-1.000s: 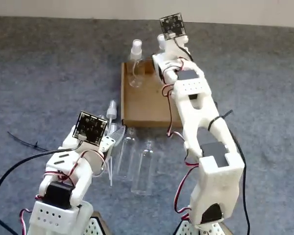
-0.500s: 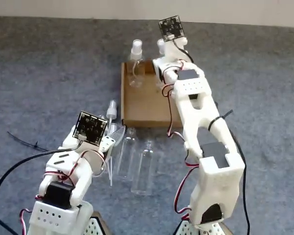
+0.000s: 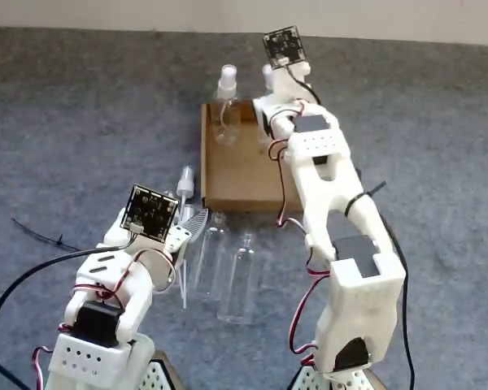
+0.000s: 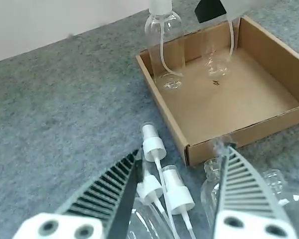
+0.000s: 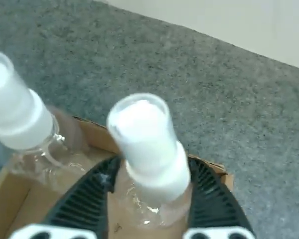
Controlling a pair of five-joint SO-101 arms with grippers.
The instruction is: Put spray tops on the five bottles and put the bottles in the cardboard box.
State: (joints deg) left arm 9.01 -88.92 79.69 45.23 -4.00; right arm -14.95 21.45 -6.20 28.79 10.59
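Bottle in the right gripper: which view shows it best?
Right wrist view: capped bottle close up in the right gripper. High view: its cap past the arm. Left wrist view: its base in the cardboard box.

Two bottles stand in the cardboard box; other bottles lie before it.

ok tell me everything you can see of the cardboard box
The cardboard box is a shallow open tray of plain brown card with low walls, flat on the grey carpet. Its floor is mostly bare. At the far end two clear bottles with white spray tops stand upright: one bottle free in a corner, a second bottle gripped by the right pincer. Uncapped bottles lie just outside its near wall.
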